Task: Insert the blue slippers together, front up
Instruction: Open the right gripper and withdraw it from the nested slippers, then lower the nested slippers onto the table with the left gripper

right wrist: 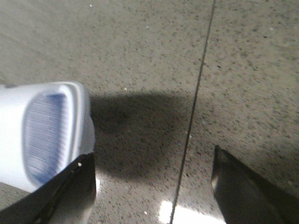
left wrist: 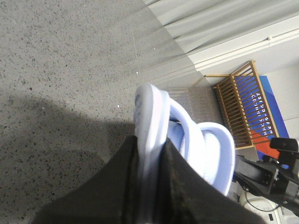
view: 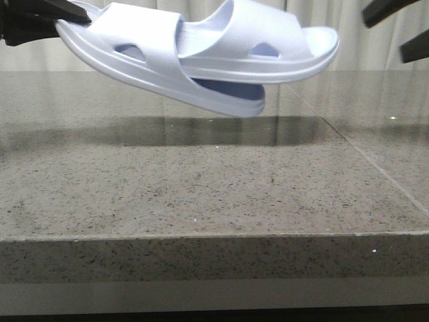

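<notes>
The nested slippers (view: 201, 57), clamped in the left pincer (left wrist: 152, 154) above the worktop's (view: 201, 194) far edge, should be kept level while the right pincer (right wrist: 152, 186) is held apart.

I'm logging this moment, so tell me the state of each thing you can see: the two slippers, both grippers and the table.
Blue slippers: nested one through the other's strap, held in the air above the table, touching nothing below.
Left gripper: shut on the slippers' edge.
Right gripper: open, holding nothing, beside the slippers' free end.
Stone table: bare under the slippers, carrying only their shadow.
</notes>
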Robot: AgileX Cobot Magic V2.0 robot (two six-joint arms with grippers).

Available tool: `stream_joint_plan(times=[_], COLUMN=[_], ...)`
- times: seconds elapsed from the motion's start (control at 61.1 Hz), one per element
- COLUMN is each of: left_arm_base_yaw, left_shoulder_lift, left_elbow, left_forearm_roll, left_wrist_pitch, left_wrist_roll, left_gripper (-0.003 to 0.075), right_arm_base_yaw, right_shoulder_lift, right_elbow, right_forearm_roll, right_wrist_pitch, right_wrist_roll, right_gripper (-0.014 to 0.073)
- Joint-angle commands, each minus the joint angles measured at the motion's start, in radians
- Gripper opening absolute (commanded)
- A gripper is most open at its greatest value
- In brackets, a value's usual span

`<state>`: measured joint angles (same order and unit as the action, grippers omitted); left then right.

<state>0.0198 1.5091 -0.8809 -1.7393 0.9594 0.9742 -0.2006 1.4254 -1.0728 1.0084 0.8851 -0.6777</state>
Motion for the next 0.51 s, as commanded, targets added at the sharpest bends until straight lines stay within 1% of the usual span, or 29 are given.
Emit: stream_joint_plan(times=[0.0,0.098,0.262,0.344,0.442,0.491], left_arm_base_yaw=[-0.007,-0.007,-0.007,-0.007,-0.02,-0.04], left_shoulder_lift=[-0.034,-0.034,-0.034,-0.034,-0.033,-0.028], left_elbow=[-0.03,-0.03,-0.03,-0.03,-0.03,-0.03], left_forearm_roll=[-0.073,-0.073,-0.073,-0.073,-0.077,-0.105], left_wrist_pitch=[0.066,0.066,0.066,0.066,0.062,0.057], left_wrist_roll=[-0.007,-0.007,-0.007,-0.007,0.015,0.036], left_gripper=[-0.002,-0.002,-0.002,-0.002,-0.002,-0.002], right_arm_base_yaw=[-0.003,0.027,0.095,0.118,0.121,0.121], right_shoulder_lift=[-0.103,-0.19,-0.335,-0.409,-0.479,-0.506], right_elbow=[-0.028,-0.028,-0.02,0.02,0.083,0.112], right_forearm_roll=[-0.104,-0.225,-0.436,-0.477,-0.482,-0.482], right_wrist_pitch=[0.018,0.016,0.024,0.01,-0.017,-0.028], right_wrist_roll=[0.057,0.128,0.286,0.32,0.32,0.319], right_gripper=[0.0538,0.0538,0.0538,0.0538,0.0538,0.0538])
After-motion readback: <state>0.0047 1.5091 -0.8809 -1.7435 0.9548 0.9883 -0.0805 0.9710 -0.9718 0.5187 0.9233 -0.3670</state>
